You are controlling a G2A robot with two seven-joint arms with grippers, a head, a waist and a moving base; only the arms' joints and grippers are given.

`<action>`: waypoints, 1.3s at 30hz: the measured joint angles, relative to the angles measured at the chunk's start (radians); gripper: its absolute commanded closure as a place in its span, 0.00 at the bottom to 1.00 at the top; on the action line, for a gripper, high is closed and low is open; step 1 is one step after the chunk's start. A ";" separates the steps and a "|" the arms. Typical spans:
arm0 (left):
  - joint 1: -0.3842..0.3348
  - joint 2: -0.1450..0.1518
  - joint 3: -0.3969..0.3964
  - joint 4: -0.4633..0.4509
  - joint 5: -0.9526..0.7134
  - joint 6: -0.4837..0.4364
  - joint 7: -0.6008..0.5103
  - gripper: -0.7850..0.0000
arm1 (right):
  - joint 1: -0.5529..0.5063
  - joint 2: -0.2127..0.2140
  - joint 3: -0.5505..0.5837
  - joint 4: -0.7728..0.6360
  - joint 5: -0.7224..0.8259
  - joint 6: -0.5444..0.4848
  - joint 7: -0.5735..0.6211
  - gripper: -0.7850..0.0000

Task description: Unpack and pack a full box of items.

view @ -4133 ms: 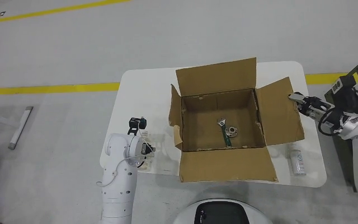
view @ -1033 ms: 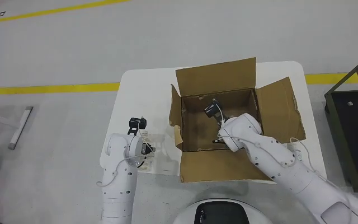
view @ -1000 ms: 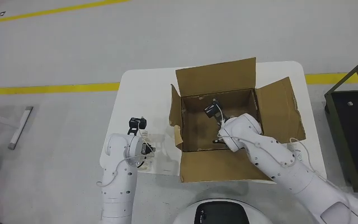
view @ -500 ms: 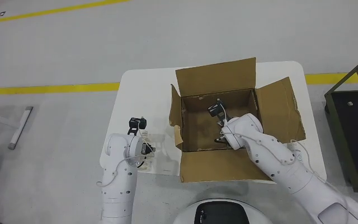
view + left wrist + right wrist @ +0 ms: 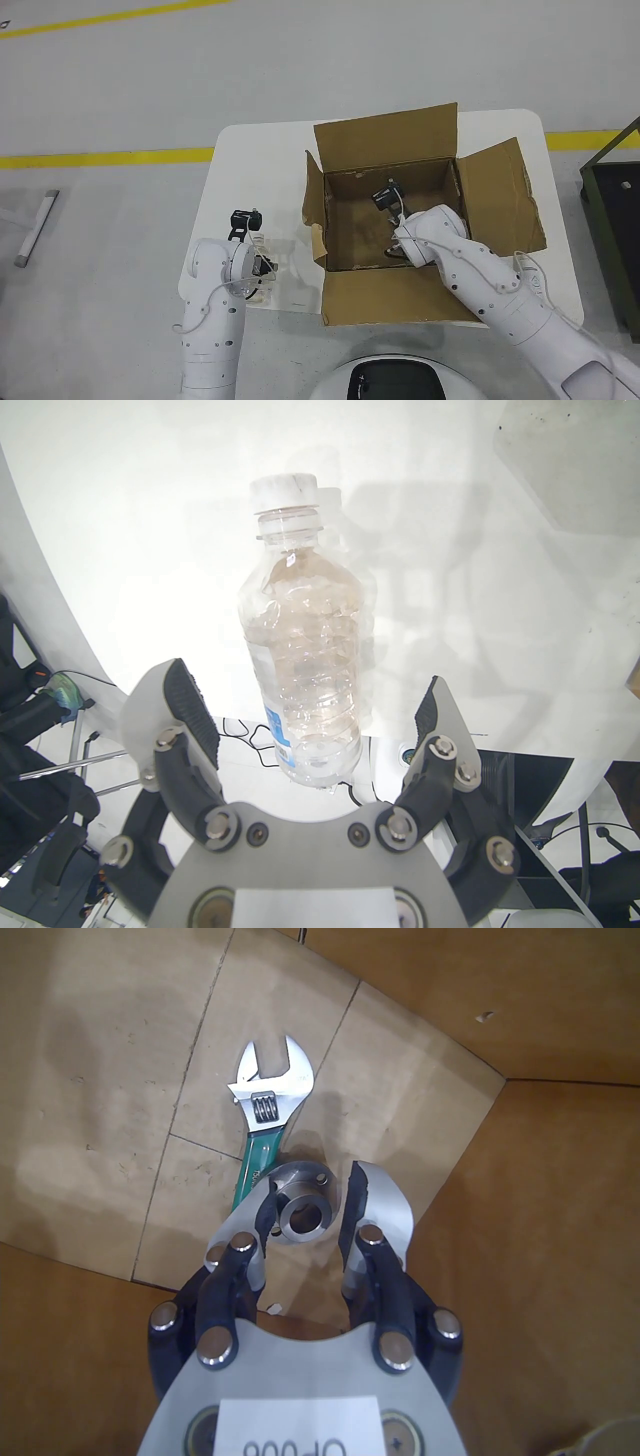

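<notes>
An open cardboard box (image 5: 385,135) stands on the white table (image 5: 260,160). On its floor lie a green-handled adjustable wrench (image 5: 270,1103) and a round metal flange (image 5: 302,1213), the flange resting against the wrench handle. My right gripper (image 5: 312,1198) is down inside the box, open, its fingers closely straddling the flange; one pad is near the hub. My left gripper (image 5: 305,680) is open near the table's left front edge, with a clear plastic bottle (image 5: 300,640) lying on the table between its fingers.
The box flaps (image 5: 500,200) spread outward over the table's right and front. A dark green cart (image 5: 612,230) stands off the table's right side. Bare tabletop lies left of the box.
The right arm has swung from beyond the table's right edge into the box and, in the last second, settled slightly over the flange. The left arm has not moved.
</notes>
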 measured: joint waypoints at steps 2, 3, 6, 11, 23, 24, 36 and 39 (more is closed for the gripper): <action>0.000 0.000 0.000 0.000 0.000 0.000 0.000 0.00 | 0.001 -0.004 0.001 0.006 0.000 -0.002 -0.001 0.58; 0.000 0.000 0.000 0.000 0.000 0.000 0.000 0.00 | 0.002 -0.005 0.002 0.008 0.001 -0.003 -0.002 0.58; 0.000 0.000 0.000 0.000 0.000 0.000 0.000 0.00 | 0.003 -0.009 0.006 0.018 0.003 -0.008 -0.005 0.57; 0.000 0.000 0.000 0.000 0.000 0.000 0.000 0.00 | 0.004 -0.017 0.010 0.030 0.004 -0.015 -0.005 0.57; 0.000 0.000 0.000 0.000 0.000 0.000 0.000 0.00 | -0.001 -0.032 0.020 0.054 -0.002 -0.025 -0.012 0.60; 0.000 0.000 0.000 0.000 0.000 0.000 0.000 0.00 | -0.001 -0.033 0.021 0.055 -0.003 -0.026 -0.012 0.60; 0.000 0.000 0.000 0.000 0.000 0.000 0.000 0.00 | -0.009 -0.042 0.050 0.048 -0.009 -0.035 -0.019 1.00; 0.000 0.000 0.000 0.000 0.000 0.000 0.000 0.00 | -0.017 -0.042 0.071 0.023 -0.001 -0.034 -0.027 1.00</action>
